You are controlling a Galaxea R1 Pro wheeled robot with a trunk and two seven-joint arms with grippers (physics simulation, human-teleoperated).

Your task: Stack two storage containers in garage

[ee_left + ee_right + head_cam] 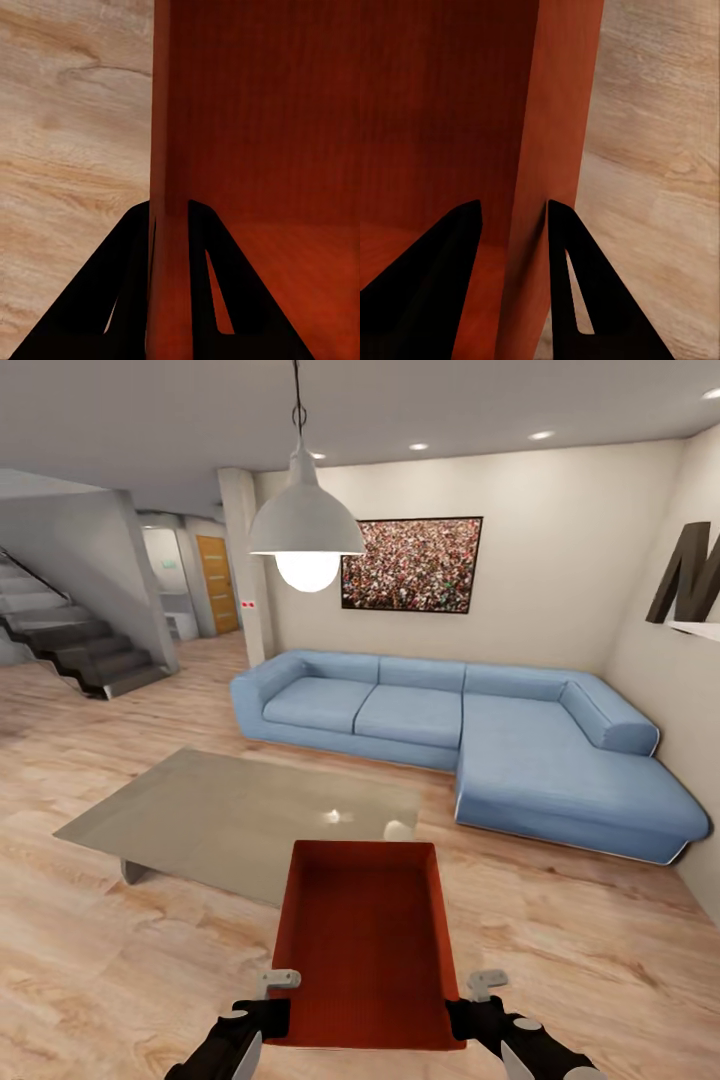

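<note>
One orange-red storage container [365,940] hangs in front of me above the light wood-plank floor of the living room, held by both arms. My left gripper [272,1012] is shut on its left wall [166,150], one finger inside and one outside. On the opposite side my right gripper [462,1015] is shut on the right wall [551,150] the same way. The container's inside is bare. The second container is out of view.
A low grey coffee table [240,815] stands just beyond the container. A blue corner sofa [470,735] runs along the back and right walls. A white pendant lamp [305,530] hangs ahead. Stairs [80,645] and a hallway with a wooden door [218,585] lie at the left.
</note>
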